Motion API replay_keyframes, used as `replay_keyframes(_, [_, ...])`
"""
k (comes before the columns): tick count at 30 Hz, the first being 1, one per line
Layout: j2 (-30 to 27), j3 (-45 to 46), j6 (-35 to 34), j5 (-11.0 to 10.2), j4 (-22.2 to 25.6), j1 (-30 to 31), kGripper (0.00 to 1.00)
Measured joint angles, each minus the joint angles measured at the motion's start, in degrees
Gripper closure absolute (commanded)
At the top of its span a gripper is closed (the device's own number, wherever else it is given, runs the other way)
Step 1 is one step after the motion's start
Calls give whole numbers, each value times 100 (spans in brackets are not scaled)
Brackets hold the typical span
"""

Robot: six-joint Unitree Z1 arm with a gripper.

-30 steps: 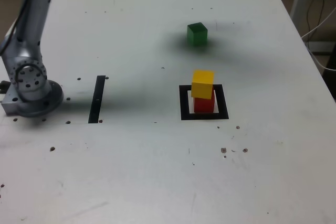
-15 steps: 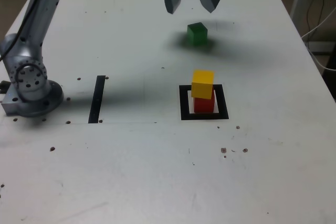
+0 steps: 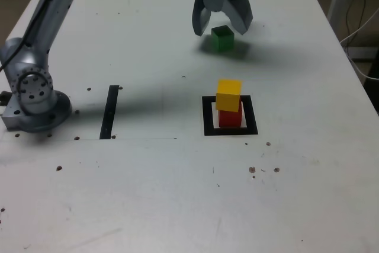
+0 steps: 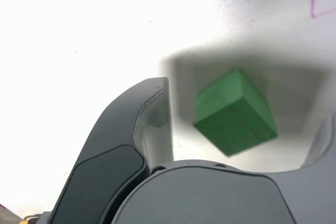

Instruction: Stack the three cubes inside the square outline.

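Fingers of my gripper point(image 3: 222, 26) stand wide apart, straddling the green cube point(image 3: 222, 38) beyond the square outline point(image 3: 230, 117), so I should square them to its turned faces before closing

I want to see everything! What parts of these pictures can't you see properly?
- Red cube: exterior view, its top is hidden under the yellow cube.
- Gripper: wrist view, one finger is cut off by the picture's edge.
- Arm: exterior view, upper part cut off.
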State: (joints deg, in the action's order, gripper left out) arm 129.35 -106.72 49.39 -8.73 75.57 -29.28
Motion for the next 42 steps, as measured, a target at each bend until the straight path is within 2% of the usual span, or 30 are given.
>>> replay_keyframes(6, [69, 35, -54, -127, -87, 89, 21])
replay_keyframes(11, [112, 136, -154, -244, -195, 209, 36])
replay_keyframes(17, [145, 158, -209, -263, -218, 226, 48])
replay_keyframes(24, [165, 86, -210, -178, -277, 226, 78])
replay_keyframes(28, [159, 57, -210, -104, -309, 227, 91])
replay_keyframes(35, [-96, 123, -210, 136, -304, 309, 96])
replay_keyframes(42, [-752, 195, -532, 230, 105, 489, 99])
